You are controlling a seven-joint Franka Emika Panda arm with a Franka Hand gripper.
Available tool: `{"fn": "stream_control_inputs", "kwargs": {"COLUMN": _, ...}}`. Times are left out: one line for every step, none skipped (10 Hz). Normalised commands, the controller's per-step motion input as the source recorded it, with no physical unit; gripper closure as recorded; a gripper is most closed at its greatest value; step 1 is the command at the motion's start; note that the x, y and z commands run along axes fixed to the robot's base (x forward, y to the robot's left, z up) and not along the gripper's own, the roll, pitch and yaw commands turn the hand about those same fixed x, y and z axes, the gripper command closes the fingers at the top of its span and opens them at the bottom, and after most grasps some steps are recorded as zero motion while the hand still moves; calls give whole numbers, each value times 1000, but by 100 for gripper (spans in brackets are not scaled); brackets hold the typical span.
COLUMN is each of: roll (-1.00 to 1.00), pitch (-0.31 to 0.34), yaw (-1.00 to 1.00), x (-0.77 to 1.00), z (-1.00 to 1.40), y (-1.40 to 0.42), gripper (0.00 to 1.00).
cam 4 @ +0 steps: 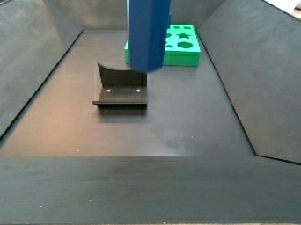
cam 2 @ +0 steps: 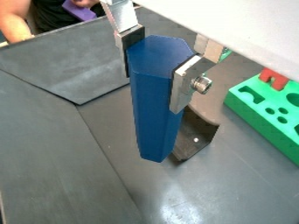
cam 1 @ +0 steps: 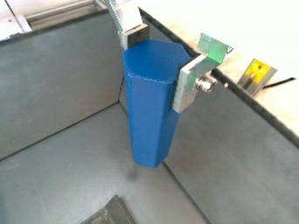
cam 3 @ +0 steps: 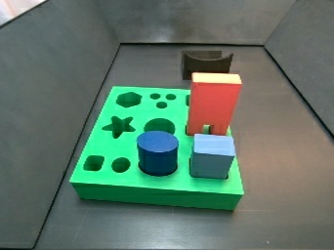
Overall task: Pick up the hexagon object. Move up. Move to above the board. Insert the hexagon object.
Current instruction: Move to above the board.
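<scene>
In both wrist views you see the hand (cam 1: 163,59) clamped on the hexagon object (cam 1: 153,109), a tall blue prism held upright near its top between the 2 silver fingers (cam 2: 188,83), one plate on each of 2 opposite sides. In a side view, the hexagon object (cam 4: 147,33) hangs clear of the dark floor (cam 4: 141,132), its lower end above the fixture (cam 4: 119,90); the hand itself lies beyond the upper edge of that picture. In a wrist view the fixture (cam 2: 194,140) shows just behind the lower end of the prism, and a corner of the board (cam 2: 267,108) appears off to one side, well apart from the held piece. In a side view you see the board (cam 3: 163,145) lying flat on the floor, bright green, with a hexagon hole (cam 3: 128,98), a star hole (cam 3: 119,126) and round holes cut in its top. On it stand a red block (cam 3: 216,102), a light-blue cube (cam 3: 213,156) and a short dark-blue cylinder (cam 3: 158,153). The hexagon hole is open. A dark U-shaped block (cam 3: 206,62) sits on the floor beyond the board, apart from it.
</scene>
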Motion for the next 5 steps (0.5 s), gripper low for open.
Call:
{"fn": "stream_control_inputs", "kwargs": {"roll": 38, "pitch": 114, "yaw": 17, "x": 40, "z": 819, "y": -18, "gripper": 100}}
{"fn": "stream_control_inputs", "kwargs": {"roll": 38, "pitch": 120, "yaw": 20, "x": 27, "z": 565, "y": -11, "gripper": 100}}
{"fn": "stream_control_inputs", "kwargs": {"roll": 40, "pitch": 121, "yaw": 18, "x": 21, "z": 466, "y": -10, "gripper": 100}}
{"fn": "stream_control_inputs", "kwargs": {"roll": 45, "pitch": 117, "yaw": 19, "x": 19, "z": 269, "y": -8, "gripper": 100}}
{"fn": "stream_control_inputs", "kwargs": {"roll": 155, "pitch": 517, "yaw": -865, "x": -122, "z": -57, "y": -1000, "gripper": 100}}
